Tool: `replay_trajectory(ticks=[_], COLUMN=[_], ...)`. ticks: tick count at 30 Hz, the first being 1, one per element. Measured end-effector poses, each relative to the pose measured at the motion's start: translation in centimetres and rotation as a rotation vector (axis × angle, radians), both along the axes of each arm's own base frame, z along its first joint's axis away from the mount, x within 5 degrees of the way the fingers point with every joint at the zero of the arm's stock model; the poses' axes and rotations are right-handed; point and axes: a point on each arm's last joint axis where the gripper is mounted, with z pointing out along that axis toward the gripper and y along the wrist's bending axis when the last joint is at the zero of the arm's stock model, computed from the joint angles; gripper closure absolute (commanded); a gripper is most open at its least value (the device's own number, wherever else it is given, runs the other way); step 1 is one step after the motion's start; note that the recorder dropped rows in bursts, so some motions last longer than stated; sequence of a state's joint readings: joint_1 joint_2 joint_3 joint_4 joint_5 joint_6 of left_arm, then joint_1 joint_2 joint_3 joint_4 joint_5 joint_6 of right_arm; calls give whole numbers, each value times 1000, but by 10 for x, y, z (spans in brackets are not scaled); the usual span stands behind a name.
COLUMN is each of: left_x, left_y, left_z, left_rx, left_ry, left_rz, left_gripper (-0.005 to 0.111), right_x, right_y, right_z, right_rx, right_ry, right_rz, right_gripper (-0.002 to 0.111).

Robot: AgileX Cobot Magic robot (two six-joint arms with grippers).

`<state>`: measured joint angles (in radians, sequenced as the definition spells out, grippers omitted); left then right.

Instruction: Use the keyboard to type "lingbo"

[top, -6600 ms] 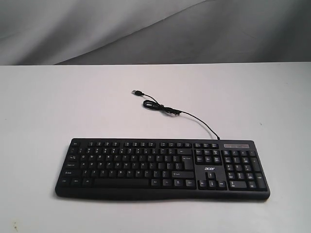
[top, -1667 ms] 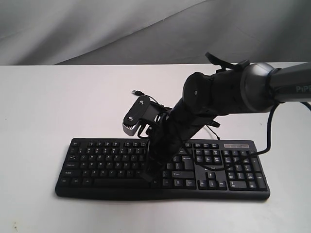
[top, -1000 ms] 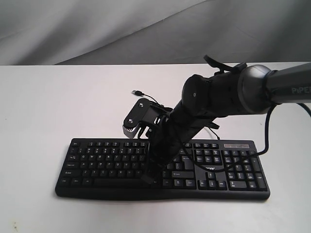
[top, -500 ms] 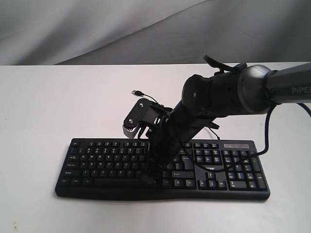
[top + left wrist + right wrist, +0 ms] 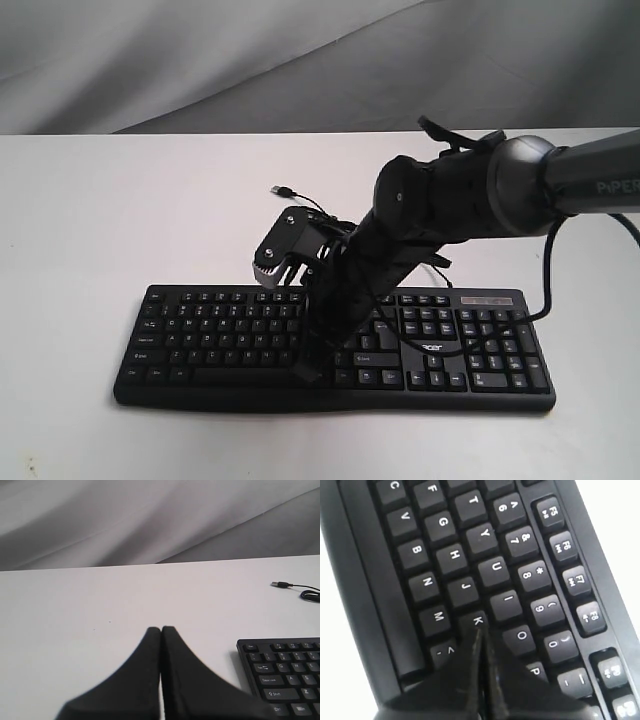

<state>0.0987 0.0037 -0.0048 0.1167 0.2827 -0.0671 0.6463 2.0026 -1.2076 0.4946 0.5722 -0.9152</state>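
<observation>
Keyboard (image 5: 215, 335) flat on white table (image 5: 100, 250), long axis across exterior view. Right gripper (image 5: 480, 632) pressed together, tip pointing down at K key (image 5: 477, 620). L probably adjacent, hidden under fingers. Left gripper (image 5: 161, 630) also pressed together, apart from keyboard beyond Caps Lock end. Right arm nearer.
</observation>
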Motion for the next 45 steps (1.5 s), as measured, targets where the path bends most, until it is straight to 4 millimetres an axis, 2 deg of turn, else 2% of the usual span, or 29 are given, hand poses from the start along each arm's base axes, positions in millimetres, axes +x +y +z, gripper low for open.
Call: replay_trajectory(ticks=[6,12,15,22,28,45], left_x=[0,0,0,0,0,0], left_y=[0,0,0,0,0,0], left_z=[0,0,0,0,0,0], left_rx=[0,0,0,0,0,1], left_ry=[0,0,0,0,0,-2], left_rz=[0,0,0,0,0,0], left_gripper=[106,106,106,106,106,106], right_x=[2,-3,-3,6,10,14], right_y=[4,28,29,21,19,19], right_z=[10,25,25,21,3,-5], right_rx=[20,57,60,50,25,22], right_ry=[-24,-69,-72,-69,-47,-61], right_rz=[6,61,58,16,2,-12], right_gripper=[108,108,108,108,108,108])
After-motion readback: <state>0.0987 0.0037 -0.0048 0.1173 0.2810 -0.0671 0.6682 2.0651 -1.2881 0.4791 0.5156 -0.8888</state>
